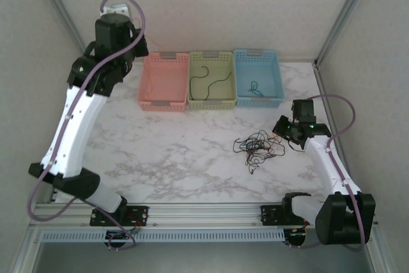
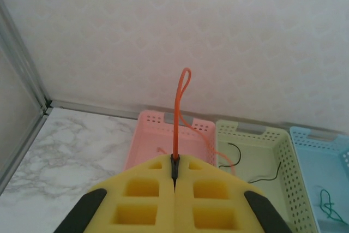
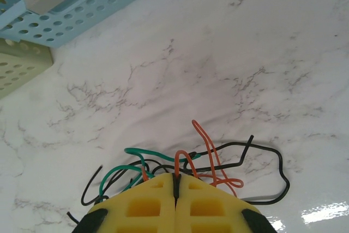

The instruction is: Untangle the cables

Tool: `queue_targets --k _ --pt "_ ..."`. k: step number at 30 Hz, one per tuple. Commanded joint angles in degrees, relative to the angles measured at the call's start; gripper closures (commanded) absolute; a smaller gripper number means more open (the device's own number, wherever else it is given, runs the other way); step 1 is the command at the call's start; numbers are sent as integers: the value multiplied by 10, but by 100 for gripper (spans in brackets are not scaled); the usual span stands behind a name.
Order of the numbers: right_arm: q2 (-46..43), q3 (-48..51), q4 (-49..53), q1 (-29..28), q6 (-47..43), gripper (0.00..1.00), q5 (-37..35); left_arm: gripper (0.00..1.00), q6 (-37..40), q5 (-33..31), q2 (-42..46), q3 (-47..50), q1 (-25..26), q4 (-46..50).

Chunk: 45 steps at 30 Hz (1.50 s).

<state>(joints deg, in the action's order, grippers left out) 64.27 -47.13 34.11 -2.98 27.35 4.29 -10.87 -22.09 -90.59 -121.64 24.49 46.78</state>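
While most cables (image 1: pixel 257 145) lie tangled on the marble table (image 1: pixel 166 151), the right gripper (image 3: pixel 175 181) is clenched on a red-orange strand (image 3: pixel 182 162) there, and the left gripper (image 2: pixel 174 168) pinches one orange cable (image 2: pixel 177 113) upright above the pink basket (image 2: pixel 146 154). A black cable (image 1: pixel 206 81) lies in the green basket (image 1: pixel 211 101).

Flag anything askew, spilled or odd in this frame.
Nothing is spilled or damaged. One oddity: the orange cable pinched in the left gripper seems to trail across the pink basket wall toward the yellow basket, where a black cable lies.
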Motion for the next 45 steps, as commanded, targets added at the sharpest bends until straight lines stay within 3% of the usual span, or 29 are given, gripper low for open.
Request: queue_targets --k 1,16,24,34,37,42,45 --pt "-9 4 8 2 5 100 11 100 3 55 -40 -48 -34 -9" --pt "-15 -2 18 1 4 100 22 100 -24 157 -181 -111 -82 -2" --pt "-29 -3 27 2 2 100 26 100 -42 161 -210 -12 -86 -29" --pt "-38 -4 35 1 2 100 26 100 -50 207 -283 35 -96 -20" --pt "-39 -3 34 2 3 100 29 93 -53 219 -284 64 -97 -29" --pt "-41 0 35 1 4 100 36 53 -56 234 -271 85 -96 -34" --pt "-44 0 36 0 5 100 42 40 -61 232 -235 104 -96 -43"
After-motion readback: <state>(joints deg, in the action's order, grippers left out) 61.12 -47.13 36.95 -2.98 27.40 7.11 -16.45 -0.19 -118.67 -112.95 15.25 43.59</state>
